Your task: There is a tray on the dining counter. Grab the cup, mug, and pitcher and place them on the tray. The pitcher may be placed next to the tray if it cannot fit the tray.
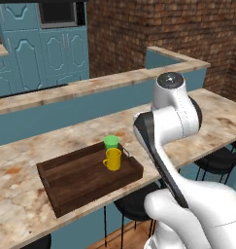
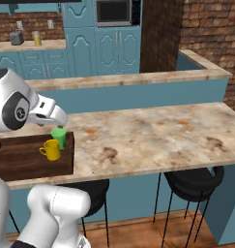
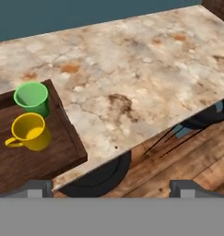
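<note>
Our pincer (image 3: 111, 189) hangs wide open and empty, its two tips at the bottom edge of the hand view. At left of that frame, the green cup (image 3: 32, 98) and yellow mug (image 3: 30, 132) stand close together in the tray's (image 3: 69, 138) far right corner on the dining counter (image 3: 132, 73). We judge the pitcher (image 2: 36, 38), far off at upper left of the right base view, the remaining item. Squeezing it in could topple those two.

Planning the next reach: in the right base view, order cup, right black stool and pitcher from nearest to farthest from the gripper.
1. cup, on the tray, left.
2. black stool, lower right.
3. pitcher, far back left.
</note>
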### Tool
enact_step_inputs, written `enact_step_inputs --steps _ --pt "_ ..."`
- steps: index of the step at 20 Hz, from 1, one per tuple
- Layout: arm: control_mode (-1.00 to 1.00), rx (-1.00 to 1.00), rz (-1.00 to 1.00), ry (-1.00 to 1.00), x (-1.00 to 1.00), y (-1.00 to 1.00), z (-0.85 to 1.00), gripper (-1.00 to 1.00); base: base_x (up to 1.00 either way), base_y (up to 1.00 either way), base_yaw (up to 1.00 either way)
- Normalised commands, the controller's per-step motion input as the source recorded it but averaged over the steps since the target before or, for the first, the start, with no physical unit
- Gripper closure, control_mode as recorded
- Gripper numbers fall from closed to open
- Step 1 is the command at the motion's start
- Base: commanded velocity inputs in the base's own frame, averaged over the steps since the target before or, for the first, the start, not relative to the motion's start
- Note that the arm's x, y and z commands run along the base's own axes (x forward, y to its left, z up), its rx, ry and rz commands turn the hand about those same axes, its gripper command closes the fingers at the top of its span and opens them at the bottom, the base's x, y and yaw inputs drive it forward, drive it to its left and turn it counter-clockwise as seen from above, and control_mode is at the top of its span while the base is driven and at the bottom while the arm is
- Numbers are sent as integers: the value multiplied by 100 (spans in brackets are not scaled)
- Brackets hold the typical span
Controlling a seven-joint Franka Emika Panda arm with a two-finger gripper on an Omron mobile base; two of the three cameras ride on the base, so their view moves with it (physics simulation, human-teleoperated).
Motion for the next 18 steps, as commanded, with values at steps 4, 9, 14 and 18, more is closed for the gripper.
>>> enact_step_inputs --steps 4,9,14,18 --pt "100 0 0 0 0 0 0 -100 -85 0 -1" --pt "100 0 0 0 0 0 0 -100 -100 7 -1" --pt "100 0 0 0 0 0 0 -100 -91 86 3" --pt "100 0 0 0 0 0 0 -100 -58 100 0"
